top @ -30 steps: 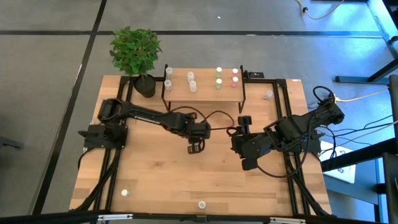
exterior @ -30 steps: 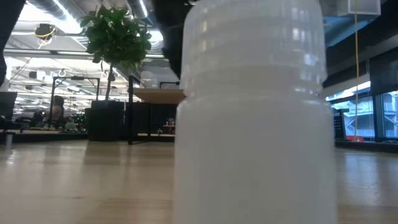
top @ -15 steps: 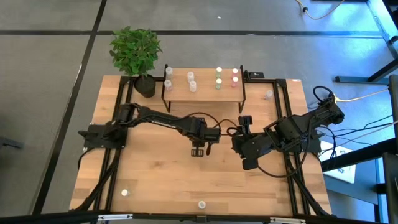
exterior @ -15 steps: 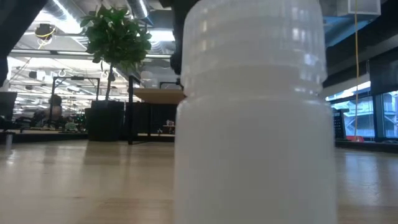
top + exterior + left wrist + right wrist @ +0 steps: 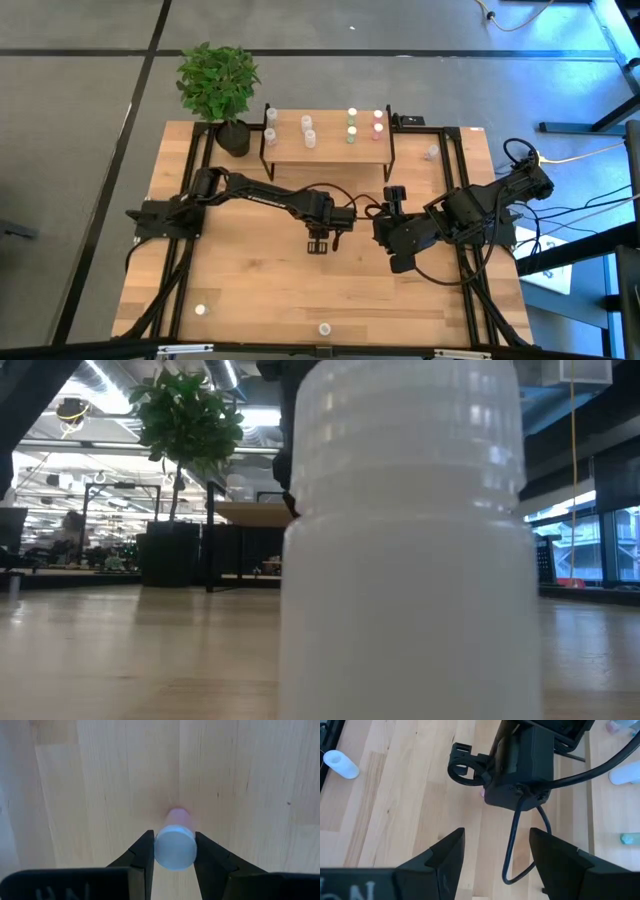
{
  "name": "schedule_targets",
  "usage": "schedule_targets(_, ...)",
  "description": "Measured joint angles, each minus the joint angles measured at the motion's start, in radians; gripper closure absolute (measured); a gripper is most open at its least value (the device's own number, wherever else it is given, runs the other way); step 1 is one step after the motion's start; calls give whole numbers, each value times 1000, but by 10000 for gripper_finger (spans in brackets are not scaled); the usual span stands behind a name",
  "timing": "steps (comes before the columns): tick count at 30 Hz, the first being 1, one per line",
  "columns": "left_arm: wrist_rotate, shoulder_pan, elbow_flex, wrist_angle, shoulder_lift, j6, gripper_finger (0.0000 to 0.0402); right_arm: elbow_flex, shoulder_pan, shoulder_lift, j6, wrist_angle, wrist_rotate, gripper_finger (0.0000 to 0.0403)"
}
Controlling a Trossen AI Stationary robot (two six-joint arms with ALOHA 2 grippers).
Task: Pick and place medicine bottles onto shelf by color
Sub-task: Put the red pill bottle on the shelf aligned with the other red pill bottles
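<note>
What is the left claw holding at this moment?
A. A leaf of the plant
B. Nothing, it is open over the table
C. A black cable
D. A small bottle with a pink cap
D: in the left wrist view the left claw has its fingers closed against a small bottle whose far end is pink.

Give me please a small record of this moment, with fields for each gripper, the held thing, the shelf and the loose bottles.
left gripper: shut on pink-capped bottle, above mid table
right gripper: open, empty, right of centre
shelf: far edge of table, bottles standing in groups by cap colour
loose bottles: white-capped bottle at near edge; another near left; one standing right of shelf
potted plant: left of shelf
</note>
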Motion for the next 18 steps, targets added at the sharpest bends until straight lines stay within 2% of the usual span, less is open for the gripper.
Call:
schedule_targets(7,0,0,0,0,0,0,307,0,0,0,24,0,4,179)
schedule_targets(9,0,0,0,0,0,0,307,0,0,0,33,0,42,179)
schedule_targets(13,0,0,0,0,1,0,307,0,0,0,76,-3,185,179)
schedule_targets(18,0,0,0,0,1,0,307,0,0,0,76,-3,208,179)
